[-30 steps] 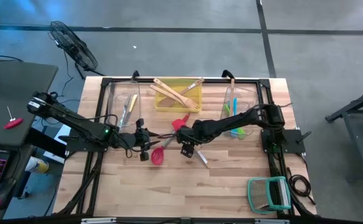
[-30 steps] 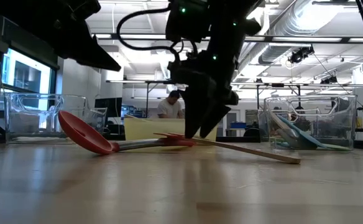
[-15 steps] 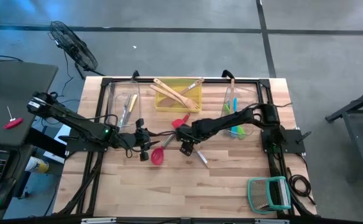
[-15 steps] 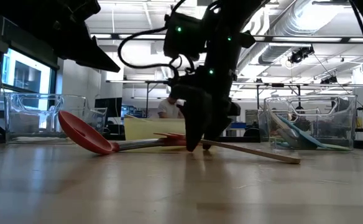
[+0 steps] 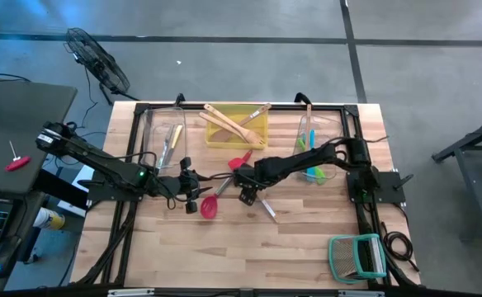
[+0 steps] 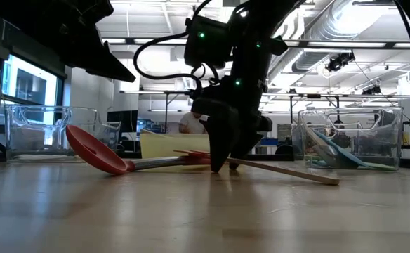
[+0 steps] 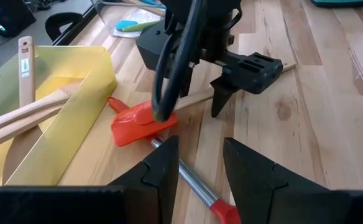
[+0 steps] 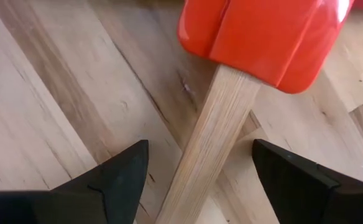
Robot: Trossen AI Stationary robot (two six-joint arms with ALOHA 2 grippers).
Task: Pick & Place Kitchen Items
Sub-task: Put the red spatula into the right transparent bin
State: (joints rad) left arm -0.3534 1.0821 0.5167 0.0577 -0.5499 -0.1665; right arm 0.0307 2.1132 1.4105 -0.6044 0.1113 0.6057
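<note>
Some spoons already lie in the yellow tray (image 5: 260,139) and bins. The right tool (image 8: 197,177) is open around the red spatula (image 8: 263,34)'s wooden handle. The red ladle (image 5: 209,206) waits on the surface (image 5: 224,256); the left tool (image 7: 197,163), half open, holds nothing.

Right pincer (image 5: 247,196) down at mid-bench, fingers (image 8: 122,180) spread wide and pointing straight at the surface, arm stretched in from the right. Left pincer (image 5: 193,196) hovering just beside it, fingers (image 7: 153,171) partly apart, empty.
</note>
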